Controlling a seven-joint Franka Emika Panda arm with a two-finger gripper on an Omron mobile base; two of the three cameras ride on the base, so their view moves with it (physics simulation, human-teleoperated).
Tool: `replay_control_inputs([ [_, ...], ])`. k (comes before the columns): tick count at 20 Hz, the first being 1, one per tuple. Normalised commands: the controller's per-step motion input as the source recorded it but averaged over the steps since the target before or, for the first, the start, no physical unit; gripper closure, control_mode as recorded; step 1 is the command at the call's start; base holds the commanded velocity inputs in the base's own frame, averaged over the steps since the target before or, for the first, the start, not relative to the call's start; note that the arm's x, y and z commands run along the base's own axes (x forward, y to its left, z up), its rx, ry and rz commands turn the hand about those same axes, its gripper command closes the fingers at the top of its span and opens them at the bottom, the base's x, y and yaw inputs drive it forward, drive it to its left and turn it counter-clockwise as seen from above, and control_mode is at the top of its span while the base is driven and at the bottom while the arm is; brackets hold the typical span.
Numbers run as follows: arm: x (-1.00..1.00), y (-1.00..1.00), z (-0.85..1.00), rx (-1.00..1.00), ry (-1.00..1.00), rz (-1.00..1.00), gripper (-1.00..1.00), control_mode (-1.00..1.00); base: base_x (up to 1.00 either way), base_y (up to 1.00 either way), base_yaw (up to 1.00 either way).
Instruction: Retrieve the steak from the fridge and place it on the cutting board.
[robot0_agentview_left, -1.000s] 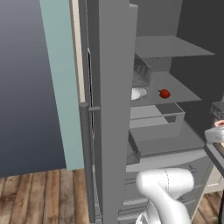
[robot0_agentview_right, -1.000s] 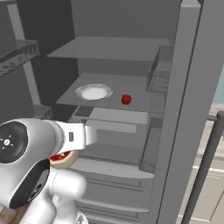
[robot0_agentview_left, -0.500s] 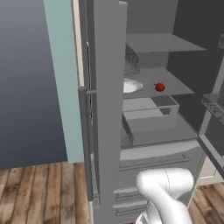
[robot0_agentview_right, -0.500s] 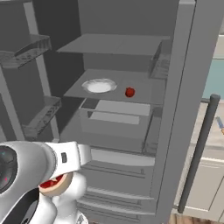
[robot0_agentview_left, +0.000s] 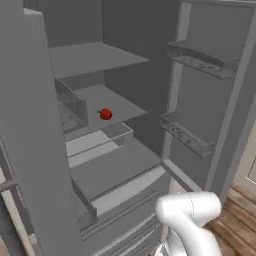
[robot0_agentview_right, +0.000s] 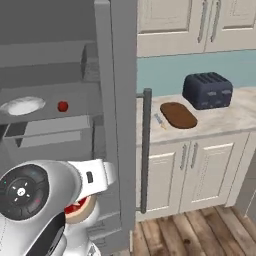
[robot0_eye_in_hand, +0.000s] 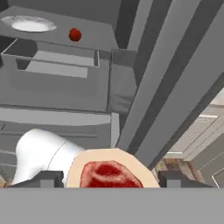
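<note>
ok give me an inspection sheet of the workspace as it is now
surface: pale counter right of the fridge, over beige cabinets.
steak: steak sits between the gripper's tips in the hand view, low in front of the fridge; in the right base view it peeks out under the arm.
fridge: fridge open, door bins on the door.
cutting board: board lies bare on the counter, left of the toaster.
clutter: red ball and white plate on a fridge shelf; toaster on the counter; small item left of the board, too small to name.
gripper: shut on the steak.
cables: nothing seen.
surroundings: teal wall, wood floor.
</note>
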Motion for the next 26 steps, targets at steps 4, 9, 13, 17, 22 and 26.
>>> replay_control_inputs([
  [4,0.0,0.0,0.0,0.0,0.0,0.0,1.0,1.0,0.05,-0.15,-1.0],
  [9,0.0,0.0,0.0,0.0,0.0,0.0,1.0,1.0,0.03,-0.08,-1.0],
  [13,0.0,0.0,0.0,0.0,0.0,0.0,1.0,1.0,0.05,-0.08,-1.0],
  [17,0.0,0.0,0.0,0.0,0.0,0.0,1.0,1.0,0.61,-0.4,-0.82],
  [22,0.0,0.0,0.0,0.0,0.0,0.0,1.0,1.0,0.93,-0.39,-0.6],
  [26,0.0,0.0,0.0,0.0,0.0,0.0,1.0,1.0,1.0,0.0,-0.16],
])
